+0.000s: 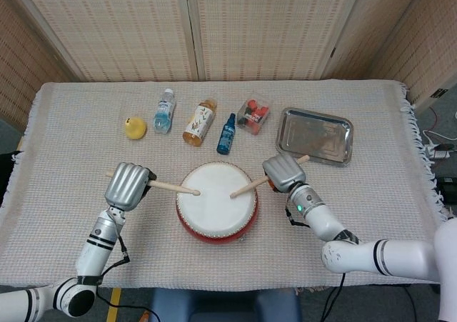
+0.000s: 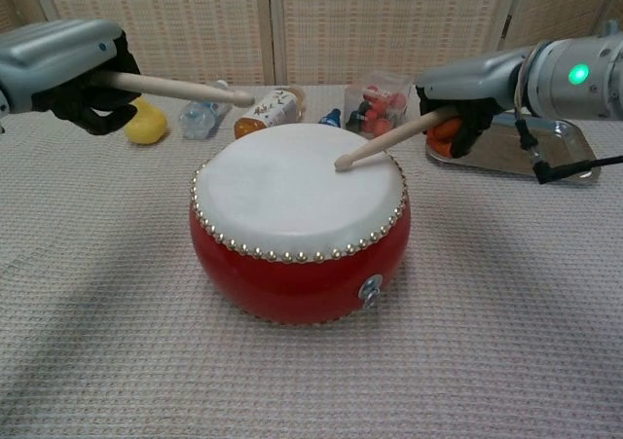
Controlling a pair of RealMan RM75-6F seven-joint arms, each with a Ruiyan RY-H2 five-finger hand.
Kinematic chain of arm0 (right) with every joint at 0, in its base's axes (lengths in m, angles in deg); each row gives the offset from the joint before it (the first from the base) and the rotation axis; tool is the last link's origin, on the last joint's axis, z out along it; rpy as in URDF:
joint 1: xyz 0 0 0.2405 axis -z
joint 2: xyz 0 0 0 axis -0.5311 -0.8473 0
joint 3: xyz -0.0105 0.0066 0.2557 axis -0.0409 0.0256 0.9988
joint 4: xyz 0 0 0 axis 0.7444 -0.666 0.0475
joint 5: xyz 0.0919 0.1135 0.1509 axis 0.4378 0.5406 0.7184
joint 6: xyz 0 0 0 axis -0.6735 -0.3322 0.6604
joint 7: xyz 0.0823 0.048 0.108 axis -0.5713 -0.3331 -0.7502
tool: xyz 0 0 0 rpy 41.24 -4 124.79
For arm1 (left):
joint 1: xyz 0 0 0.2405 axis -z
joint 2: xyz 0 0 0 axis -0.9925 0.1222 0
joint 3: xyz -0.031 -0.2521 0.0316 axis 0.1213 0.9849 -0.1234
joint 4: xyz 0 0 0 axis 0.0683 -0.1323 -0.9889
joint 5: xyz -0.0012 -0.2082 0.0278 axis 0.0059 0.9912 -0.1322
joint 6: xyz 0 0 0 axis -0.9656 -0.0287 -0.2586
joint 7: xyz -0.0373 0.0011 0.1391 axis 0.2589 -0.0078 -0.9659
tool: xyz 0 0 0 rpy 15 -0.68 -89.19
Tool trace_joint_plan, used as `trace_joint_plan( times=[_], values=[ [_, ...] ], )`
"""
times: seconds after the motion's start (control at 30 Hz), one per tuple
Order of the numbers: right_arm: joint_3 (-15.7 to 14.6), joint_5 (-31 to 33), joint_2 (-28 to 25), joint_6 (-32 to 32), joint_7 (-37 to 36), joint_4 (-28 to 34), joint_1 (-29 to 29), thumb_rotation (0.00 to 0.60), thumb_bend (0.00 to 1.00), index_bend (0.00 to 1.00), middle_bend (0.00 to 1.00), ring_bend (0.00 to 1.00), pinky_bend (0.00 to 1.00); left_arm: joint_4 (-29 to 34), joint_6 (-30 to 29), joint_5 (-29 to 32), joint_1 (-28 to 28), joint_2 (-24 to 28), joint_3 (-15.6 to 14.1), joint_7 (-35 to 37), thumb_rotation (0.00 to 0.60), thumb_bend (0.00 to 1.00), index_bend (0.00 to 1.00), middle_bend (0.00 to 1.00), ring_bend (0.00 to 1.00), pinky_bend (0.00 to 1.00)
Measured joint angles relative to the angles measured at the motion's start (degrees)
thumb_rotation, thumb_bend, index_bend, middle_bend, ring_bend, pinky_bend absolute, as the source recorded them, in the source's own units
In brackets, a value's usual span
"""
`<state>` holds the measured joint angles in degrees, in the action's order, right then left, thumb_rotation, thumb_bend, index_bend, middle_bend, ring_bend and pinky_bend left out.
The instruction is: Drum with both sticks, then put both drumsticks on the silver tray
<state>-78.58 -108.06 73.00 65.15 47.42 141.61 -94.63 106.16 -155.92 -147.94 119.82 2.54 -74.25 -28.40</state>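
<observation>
A red drum (image 1: 216, 202) with a white skin sits near the front edge of a table covered in a pale woven cloth (image 1: 64, 151), seen from above and from chest height. The left hand (image 1: 127, 185) is wrapped around a wooden left drumstick (image 2: 173, 89), whose tip hangs raised above the left part of the drum, clear of the skin. The right hand (image 1: 283, 173) grips the right drumstick (image 2: 389, 138) with its tip down on the skin, right of centre. The silver tray (image 1: 315, 136) lies beyond and to the right of the drum, close behind the right hand, and looks bare. Along the back of the cloth sit a yellow toy (image 1: 135, 128), a water bottle (image 1: 164, 111), a tea bottle (image 1: 200, 121), a small blue bottle (image 1: 227, 133) and a clear box of red items (image 1: 253, 114). The drumming seems under way, with the tray step not yet done. The risks are mostly about grip and reach: a hard strike could let a stick slide in the fingers, since each is held near its butt end (how firmly cannot be judged). A wide swing of the left stick might knock the bottles behind it. Carrying the left stick across to the tray could clip the drum or the right arm, and a round stick dropped from height may roll off the shallow tray.
</observation>
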Motion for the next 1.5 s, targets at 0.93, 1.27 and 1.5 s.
trace_joint_plan(
  times=[0.93, 1.27, 1.5],
  values=[
    [8.2, -7.3, 1.9, -12.7, -32.2, -31.6, 9.6, 0.6, 0.67, 1.0, 1.0, 1.0, 1.0, 0.8, -2.0, -2.2, -8.1, 7.1, -1.5, 11.6, 0.6, 0.97, 1.0, 1.0, 1.0, 1.0],
    [10.9, -10.5, 14.4, -23.6, -38.9, -55.3, 8.2, 0.6, 0.45, 0.84, 0.8, 0.7, 0.72, 0.5, -1.5, -1.2, -9.8, 8.3, -1.7, 13.9, 0.6, 0.97, 1.0, 1.0, 1.0, 1.0],
    [12.7, -12.8, 19.8, -28.5, -41.1, -64.7, 6.4, 0.6, 0.36, 0.44, 0.5, 0.39, 0.46, 0.8, -1.8, -1.6, -10.5, 9.1, -1.3, 15.0, 0.6, 0.97, 1.0, 1.0, 1.0, 1.0]
  ],
)
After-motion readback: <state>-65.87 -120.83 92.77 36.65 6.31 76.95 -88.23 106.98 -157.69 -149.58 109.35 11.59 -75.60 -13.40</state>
